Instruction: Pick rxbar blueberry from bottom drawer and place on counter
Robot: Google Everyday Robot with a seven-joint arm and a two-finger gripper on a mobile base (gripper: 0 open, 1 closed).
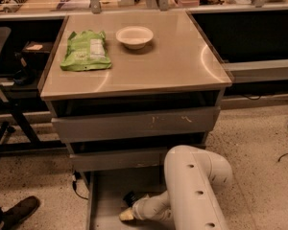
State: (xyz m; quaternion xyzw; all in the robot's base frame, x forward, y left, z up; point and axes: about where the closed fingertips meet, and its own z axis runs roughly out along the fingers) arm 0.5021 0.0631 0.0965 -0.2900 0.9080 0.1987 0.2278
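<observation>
**Step in hand: grasp of the bar (judged)**

1. A small dark shape, taken to be the rxbar blueberry (130, 198), lies on the grey floor of the bottom drawer (105, 188), in the left half of the visible floor. Its markings cannot be read.
2. The tool (126, 215) is held low inside the same drawer, just beside the bar on the camera side. Whether contact has been made cannot be told, but the tool is still apart, not yet clamped on the bar.
3. Because the bar is flat and thin, the tool should be brought down close to the drawer floor and closed across the narrow width of the bar. The wrapper is likely to be slippery, so the hold should be confirmed before any lift.
4. The white arm (194, 190) enters from the lower right, in front of the middle drawer front (117, 159). The bar should therefore be drawn out toward the open end before it is raised, so that this front is not struck.
5. For placement, the bare right half of the desk (182, 56) is recommended, well apart from the green bag (85, 50) and the bowl (134, 36).
</observation>
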